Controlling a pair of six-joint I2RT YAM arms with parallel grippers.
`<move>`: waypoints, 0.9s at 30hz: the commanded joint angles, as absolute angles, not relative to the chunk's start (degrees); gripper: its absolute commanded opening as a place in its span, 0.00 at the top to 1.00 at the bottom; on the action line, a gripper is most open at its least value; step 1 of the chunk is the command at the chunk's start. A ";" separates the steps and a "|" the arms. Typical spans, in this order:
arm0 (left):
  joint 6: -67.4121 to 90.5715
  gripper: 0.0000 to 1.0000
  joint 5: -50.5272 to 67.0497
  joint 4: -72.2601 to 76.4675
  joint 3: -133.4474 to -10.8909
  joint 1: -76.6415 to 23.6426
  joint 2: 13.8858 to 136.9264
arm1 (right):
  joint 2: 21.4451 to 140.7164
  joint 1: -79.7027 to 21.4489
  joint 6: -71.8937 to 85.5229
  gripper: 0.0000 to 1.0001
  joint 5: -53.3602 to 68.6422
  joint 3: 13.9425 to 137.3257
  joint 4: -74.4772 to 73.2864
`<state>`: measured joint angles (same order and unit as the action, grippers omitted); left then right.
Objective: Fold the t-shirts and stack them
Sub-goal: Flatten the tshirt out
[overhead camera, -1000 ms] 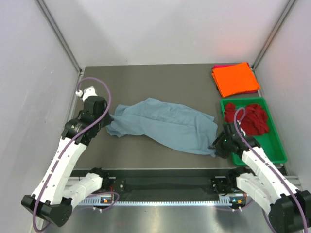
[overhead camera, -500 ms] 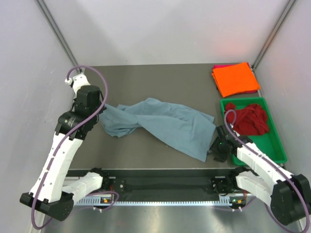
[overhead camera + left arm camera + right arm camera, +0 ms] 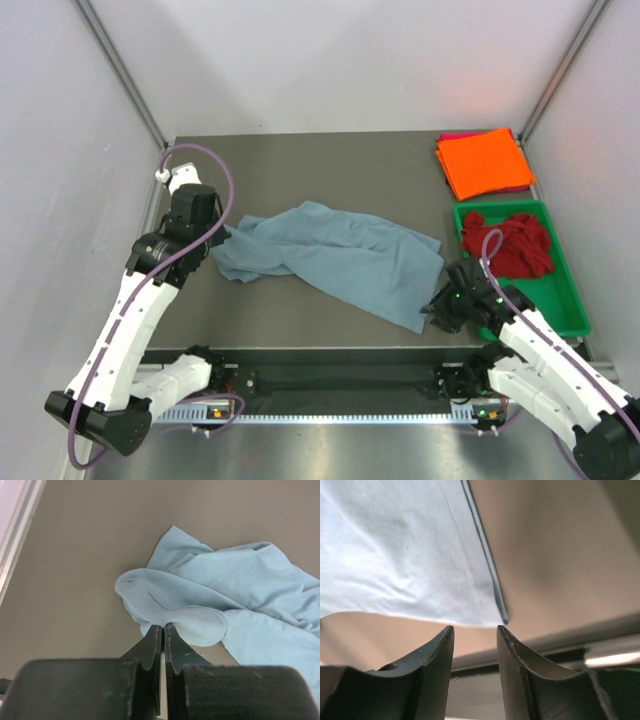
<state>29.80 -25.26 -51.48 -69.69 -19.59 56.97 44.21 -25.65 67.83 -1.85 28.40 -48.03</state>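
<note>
Left fingers (image 3: pixel 163 628): pressed together, pinching a fold of the blue-grey shirt's (image 3: pixel 340 262) edge at their very tips. The cloth bunches just beyond them.
Right fingers (image 3: pixel 437 307): spread, with nothing between them. The shirt's near corner lies just ahead of their tips, and as far as I can see it does not touch them.
What has changed: the left fingers tugged their edge outward and have eased back, so the cloth beside them now looks more gathered. The right fingers have crept in toward the corner, and their gap has narrowed a little.
Blue-grey shirt: lying crumpled across the table (image 3: pixel 330 170), between the two sets of fingers.
Other shirts: the orange shirt (image 3: pixel 486 160) sits folded on a magenta shirt (image 3: pixel 452 137), well beyond the right fingers. The dark red shirt (image 3: pixel 510 245) is heaped in the green tray (image 3: pixel 560 295) just beside them.
Meaning for the task: I judge the spreading is under way. Once the right fingers take that corner, the shirt can be pulled flat for folding.
</note>
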 commanded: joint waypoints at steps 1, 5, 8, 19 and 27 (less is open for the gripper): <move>29.09 1.00 -23.47 -47.55 -69.17 -19.34 55.63 | 42.89 -28.30 78.91 0.60 -2.47 29.89 -53.08; 28.92 1.00 -21.89 -47.11 -68.82 -19.42 56.07 | 45.26 -32.15 84.63 0.61 -1.23 28.92 -51.94; 28.83 1.00 -20.57 -46.76 -68.47 -19.42 56.07 | 46.66 -35.67 89.20 0.61 -2.46 28.57 -50.81; 27.86 1.00 -20.39 -46.58 -67.76 -19.42 55.46 | 50.44 -39.02 97.12 0.61 -5.18 21.97 -42.37; 28.12 1.00 -19.86 -45.79 -66.71 -19.42 55.55 | 52.29 -39.11 97.38 0.61 -9.32 21.71 -42.71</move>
